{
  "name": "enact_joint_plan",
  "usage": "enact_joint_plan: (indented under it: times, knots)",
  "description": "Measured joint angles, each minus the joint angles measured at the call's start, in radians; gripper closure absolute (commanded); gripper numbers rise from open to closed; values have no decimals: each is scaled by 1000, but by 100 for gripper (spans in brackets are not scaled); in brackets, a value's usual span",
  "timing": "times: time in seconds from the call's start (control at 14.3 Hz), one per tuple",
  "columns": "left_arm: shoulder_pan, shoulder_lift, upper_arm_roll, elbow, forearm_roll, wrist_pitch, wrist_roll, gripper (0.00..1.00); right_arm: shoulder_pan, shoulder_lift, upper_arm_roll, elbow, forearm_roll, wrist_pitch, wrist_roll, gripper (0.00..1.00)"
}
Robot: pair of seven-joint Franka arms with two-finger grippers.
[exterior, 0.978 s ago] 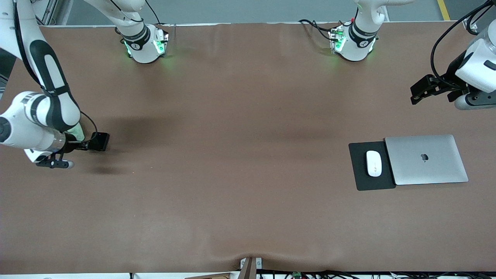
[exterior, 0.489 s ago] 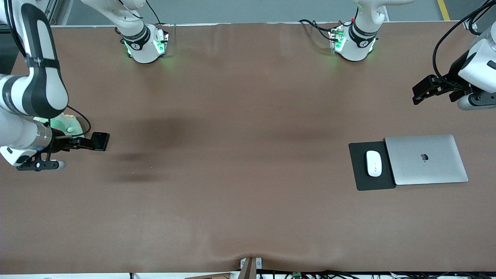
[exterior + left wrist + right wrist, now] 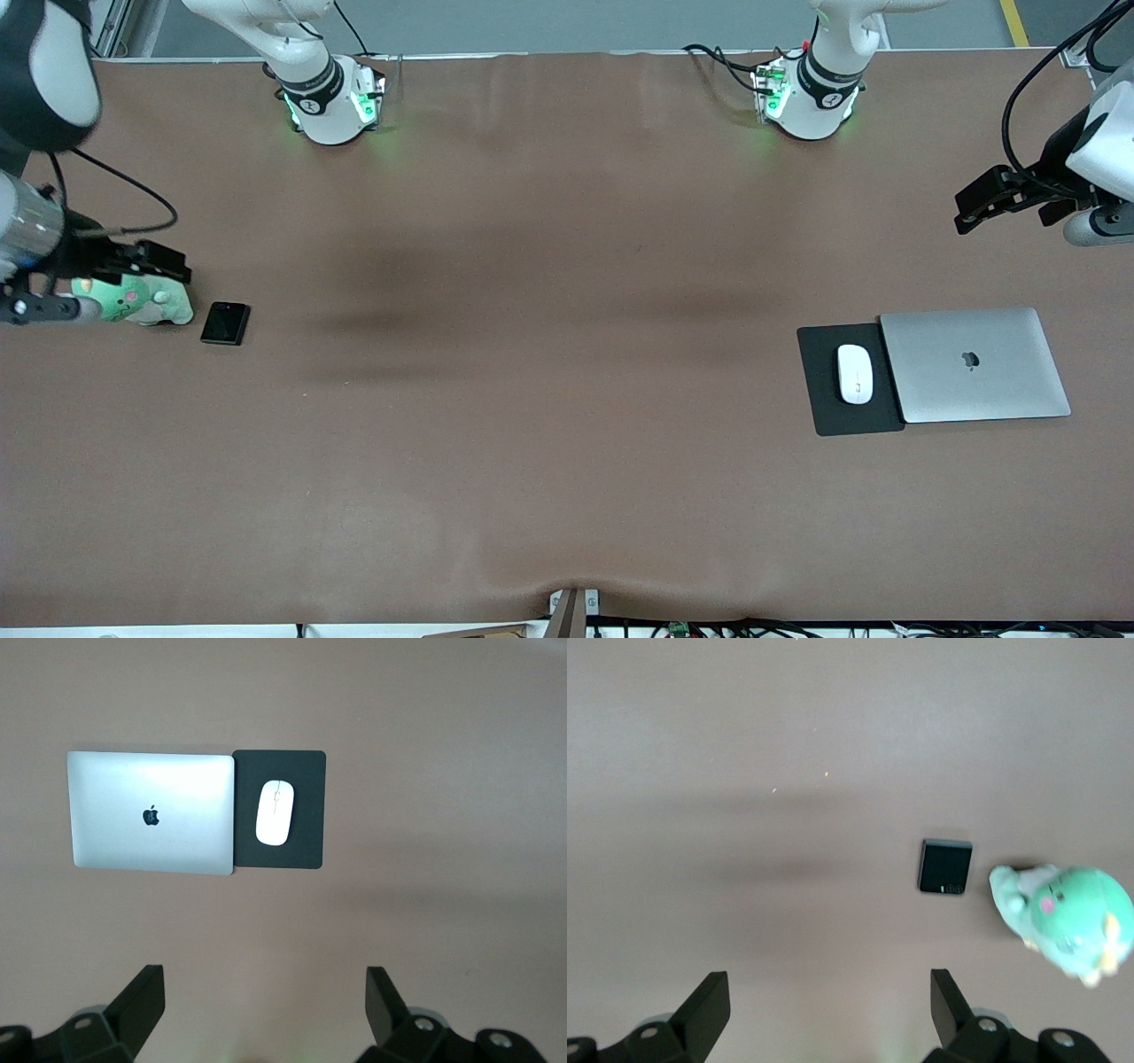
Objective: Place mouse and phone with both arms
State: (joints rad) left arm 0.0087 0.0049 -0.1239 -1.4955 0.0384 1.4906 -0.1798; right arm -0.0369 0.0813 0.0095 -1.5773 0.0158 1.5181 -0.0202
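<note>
The small black phone (image 3: 225, 322) lies flat on the brown table at the right arm's end, beside a green plush toy (image 3: 133, 299); it also shows in the right wrist view (image 3: 945, 866). My right gripper (image 3: 164, 264) is open and empty, raised over the toy. The white mouse (image 3: 855, 373) sits on a matte black pad (image 3: 819, 390) at the left arm's end, and shows in the left wrist view (image 3: 275, 812). My left gripper (image 3: 974, 210) is open and empty, up in the air at that end of the table.
A closed silver laptop (image 3: 974, 364) lies against the pad (image 3: 306, 828), also in the left wrist view (image 3: 151, 811). The plush toy shows in the right wrist view (image 3: 1065, 921). The arms' green-lit bases (image 3: 332, 102) stand along the table's farthest edge.
My right gripper has risen and drawn back toward the table's end. My left gripper has drifted slightly outward.
</note>
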Motion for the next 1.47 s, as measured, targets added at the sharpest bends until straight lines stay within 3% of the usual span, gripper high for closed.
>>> enact_joint_plan:
  times: [0.28,0.49,1.47]
  knots:
    - [0,-1,0,0,0,-3,0,0,0,-29,0,96,15,-97,9,0]
    - [0,-1,0,0,0,-14,0,0,0,-58,-1,99,57,-123,11,0]
    - [4,-3,-9,22,0,-44,13,0,0,-61,-4,75,46,-115,11,0]
